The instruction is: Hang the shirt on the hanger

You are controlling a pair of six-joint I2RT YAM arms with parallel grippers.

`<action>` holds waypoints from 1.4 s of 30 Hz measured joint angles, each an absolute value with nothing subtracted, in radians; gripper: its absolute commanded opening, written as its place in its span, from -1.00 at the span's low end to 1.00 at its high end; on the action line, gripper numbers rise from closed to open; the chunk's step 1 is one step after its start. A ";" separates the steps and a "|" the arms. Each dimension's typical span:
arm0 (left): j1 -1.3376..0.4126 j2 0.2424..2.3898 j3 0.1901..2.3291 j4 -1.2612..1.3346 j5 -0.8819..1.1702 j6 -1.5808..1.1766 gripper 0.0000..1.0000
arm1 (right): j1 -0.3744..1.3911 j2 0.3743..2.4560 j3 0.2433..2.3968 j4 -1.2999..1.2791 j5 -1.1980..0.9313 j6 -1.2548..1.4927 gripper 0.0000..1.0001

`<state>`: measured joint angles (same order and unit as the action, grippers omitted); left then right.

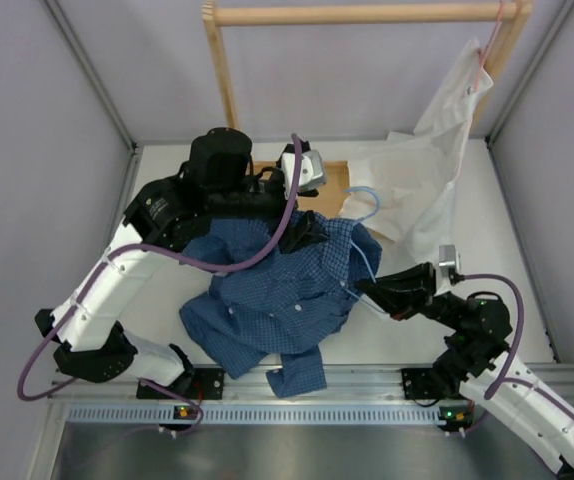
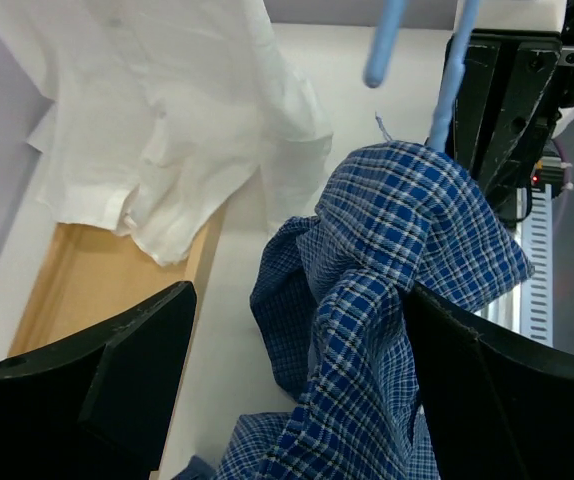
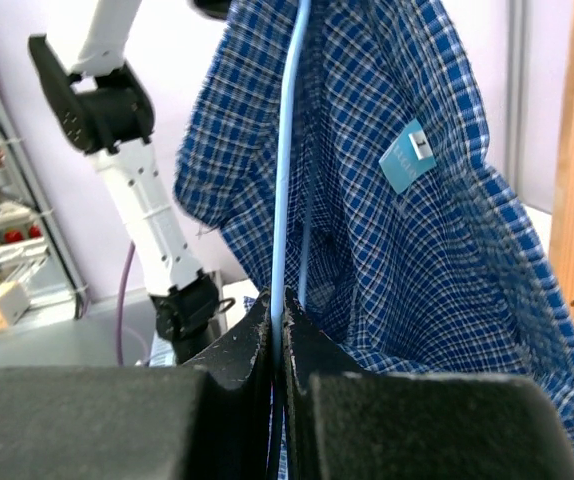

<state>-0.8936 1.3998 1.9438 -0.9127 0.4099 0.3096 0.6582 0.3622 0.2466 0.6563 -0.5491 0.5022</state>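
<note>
The blue checked shirt (image 1: 277,290) lies crumpled in the middle of the table, its collar end raised. The light blue wire hanger (image 1: 364,200) runs from its hook down into the shirt. My right gripper (image 1: 367,292) is shut on the hanger's wire; in the right wrist view the wire (image 3: 287,180) runs up from between the closed fingers (image 3: 237,350) beside the hanging shirt (image 3: 427,260). My left gripper (image 1: 303,232) is over the raised collar end. In the left wrist view its jaws stand wide apart, a fold of shirt (image 2: 387,300) rising between them and touching the right finger (image 2: 507,400). The hanger (image 2: 449,80) shows above the fold.
A plain white shirt (image 1: 417,180) hangs by a pink hanger (image 1: 487,50) from a wooden rack (image 1: 367,14) at the back right and spills onto the table. A wooden board (image 1: 333,186) lies behind the blue shirt. Grey walls close both sides.
</note>
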 measured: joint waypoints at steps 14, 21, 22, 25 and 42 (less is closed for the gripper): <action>-0.839 1.418 1.946 -0.997 0.749 0.332 0.75 | 0.659 0.380 0.252 0.635 -0.682 0.473 -1.00; -0.839 1.419 1.946 -1.000 0.792 0.327 0.54 | 0.659 0.388 0.278 0.625 -0.752 0.471 -1.00; -0.839 1.422 1.946 -1.000 0.800 0.323 0.48 | 0.659 0.393 0.284 0.624 -0.763 0.470 -1.00; -0.839 1.435 1.946 -1.001 0.821 0.310 -0.01 | 0.659 0.409 0.300 0.617 -0.783 0.461 -1.00; -0.838 1.439 1.908 -1.015 0.957 0.318 -0.32 | 0.659 0.428 0.340 0.532 -0.807 0.405 -1.00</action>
<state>-0.8383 1.4387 1.9079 -1.0149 0.9573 0.3183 0.6586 0.4282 0.3405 0.5316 -0.8066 0.4053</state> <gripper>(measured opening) 0.350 0.005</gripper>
